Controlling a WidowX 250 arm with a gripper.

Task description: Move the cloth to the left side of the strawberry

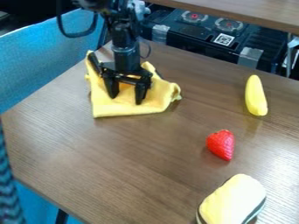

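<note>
Fingers [140, 92] apart above the yellow cloth [125, 106]
They stand spread, one to each side, tips pointing down at the cloth, with its yellow fabric showing in the gap; whether the tips press on it or hang just above, I cannot tell. The black arm [125, 48] comes in from the top edge of the view and drops nearly upright to the wrist. The cloth lies rumpled on the brown bench [134, 162], below and around the fingers, one bunched corner out to their right in the view. The strawberry [221, 144] sits well apart from them, lower and to the right in the view; the banana [255, 96] is farther right, and a pale-topped, dark-edged thing [234, 200] is nearer the camera than both.
</note>
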